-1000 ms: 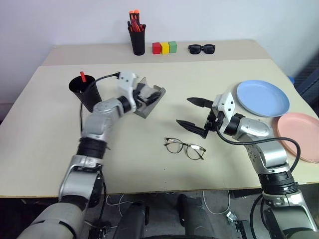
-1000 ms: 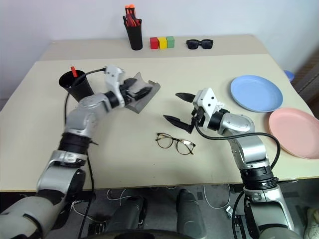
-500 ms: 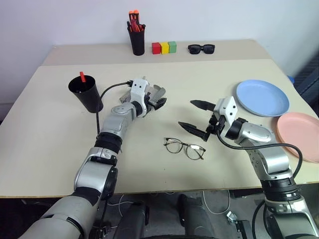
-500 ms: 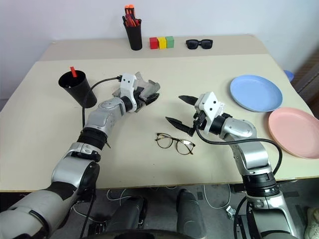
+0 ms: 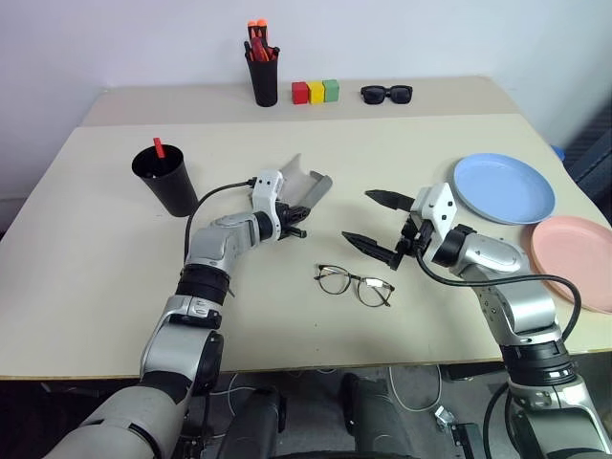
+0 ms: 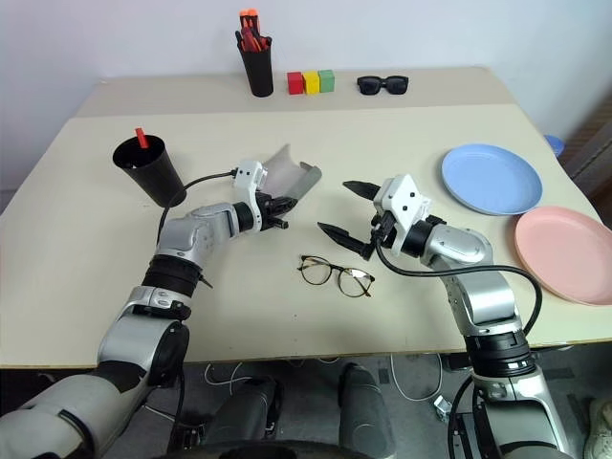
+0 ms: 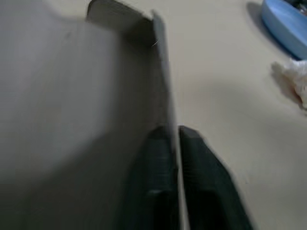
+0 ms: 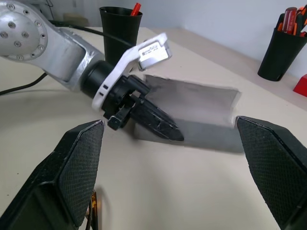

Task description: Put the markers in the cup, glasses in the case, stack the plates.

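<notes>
Left fingers [image 7: 175, 143] lowered, now clamped on case [image 5: 304, 184] wall; right fingers [image 5: 378, 222] wide, empty. Steady it, then grab glasses [image 5: 355, 284].

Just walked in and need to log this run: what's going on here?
A two-armed robot is tidying a table. Its left gripper has its jaws shut on a wall of the open grey case. The right gripper hangs open above the wire-frame glasses, which lie outside the case. One red-capped marker stands in the black cup. The blue plate and pink plate sit unstacked.
</notes>
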You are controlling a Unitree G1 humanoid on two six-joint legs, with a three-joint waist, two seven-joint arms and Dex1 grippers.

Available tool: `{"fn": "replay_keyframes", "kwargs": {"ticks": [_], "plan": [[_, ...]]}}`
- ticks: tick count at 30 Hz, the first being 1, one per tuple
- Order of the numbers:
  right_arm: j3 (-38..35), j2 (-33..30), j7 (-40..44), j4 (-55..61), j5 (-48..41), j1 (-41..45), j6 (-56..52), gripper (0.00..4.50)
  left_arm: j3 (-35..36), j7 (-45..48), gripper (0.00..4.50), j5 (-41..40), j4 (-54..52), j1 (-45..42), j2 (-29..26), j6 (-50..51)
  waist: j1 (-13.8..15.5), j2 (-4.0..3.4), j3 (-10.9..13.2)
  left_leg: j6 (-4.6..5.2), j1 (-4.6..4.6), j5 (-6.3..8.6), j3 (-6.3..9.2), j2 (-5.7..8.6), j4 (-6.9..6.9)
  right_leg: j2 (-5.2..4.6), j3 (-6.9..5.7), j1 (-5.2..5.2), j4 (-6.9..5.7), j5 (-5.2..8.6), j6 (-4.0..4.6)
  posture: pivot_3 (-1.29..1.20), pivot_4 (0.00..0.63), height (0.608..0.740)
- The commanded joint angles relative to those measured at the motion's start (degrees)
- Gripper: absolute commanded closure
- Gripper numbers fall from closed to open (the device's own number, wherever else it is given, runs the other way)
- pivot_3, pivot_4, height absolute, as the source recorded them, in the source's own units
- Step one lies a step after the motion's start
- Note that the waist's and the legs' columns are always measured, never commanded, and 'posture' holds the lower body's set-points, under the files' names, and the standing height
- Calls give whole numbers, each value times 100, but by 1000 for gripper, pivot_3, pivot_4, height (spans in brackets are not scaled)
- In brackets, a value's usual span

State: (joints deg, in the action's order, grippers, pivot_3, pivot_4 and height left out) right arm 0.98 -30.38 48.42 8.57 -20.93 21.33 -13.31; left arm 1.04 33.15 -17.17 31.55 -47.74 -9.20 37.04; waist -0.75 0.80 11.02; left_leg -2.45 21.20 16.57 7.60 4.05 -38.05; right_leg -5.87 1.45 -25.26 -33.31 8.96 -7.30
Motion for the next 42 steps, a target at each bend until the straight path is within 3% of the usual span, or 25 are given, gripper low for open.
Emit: {"fn": "replay_keyframes", "kwargs": {"ticks": [1,5,9,15,21,26,33,36,42], "plan": [[-86,6,14,45,-5,169,126,0,-73,177,4414,42,-345,-11,-171,-57,0,0,0,0,0,0,0,0,0,0,0,0,0,0,0,0,150,740],[-72,21,13,28,17,173,138,0,-281,1028,4414,62,-551,-38,-695,-287,-14,0,0,0,1,0,-1,0,2,0,0,-4,-1,0,0,0,150,740],[-66,35,16,-10,44,202,149,0,-595,2587,4414,41,-458,-98,-1589,-558,-33,-1,1,0,2,0,-2,-1,4,1,0,-8,-3,1,2,0,150,740],[-45,47,28,-74,59,234,196,0,-1267,4787,4414,580,189,-157,-2564,-2291,1,-2,1,0,8,0,-2,0,3,0,0,-9,1,1,2,0,150,740],[-7,69,16,-108,67,271,223,0,-1378,5890,4414,603,1389,-618,-2439,-3820,12,-1,2,1,12,0,-2,0,-1,0,0,-9,2,1,2,0,150,740],[-18,40,26,-91,64,275,213,0,-1853,5935,4414,736,2214,-912,-2485,-4985,-24,-1,2,4,11,2,-2,0,-1,0,0,-9,1,1,2,0,150,740],[-38,19,4,-35,48,232,175,0,-1816,5935,4414,842,3192,-1317,-2273,-5479,-10,-1,2,8,12,4,-3,-1,-2,2,-1,-11,-2,0,1,0,150,740],[-36,13,10,-50,53,248,174,0,-1735,5935,3647,773,3304,-1379,-2185,-5758,5,-1,2,9,14,4,-2,0,-6,2,-1,-9,-1,0,0,0,150,740],[-13,-12,60,-20,21,281,111,0,-1670,5935,609,717,3353,-1530,-2252,-5739,-22,-1,2,9,13,4,-2,0,-6,2,-1,-10,-4,1,0,0,150,740]]}}
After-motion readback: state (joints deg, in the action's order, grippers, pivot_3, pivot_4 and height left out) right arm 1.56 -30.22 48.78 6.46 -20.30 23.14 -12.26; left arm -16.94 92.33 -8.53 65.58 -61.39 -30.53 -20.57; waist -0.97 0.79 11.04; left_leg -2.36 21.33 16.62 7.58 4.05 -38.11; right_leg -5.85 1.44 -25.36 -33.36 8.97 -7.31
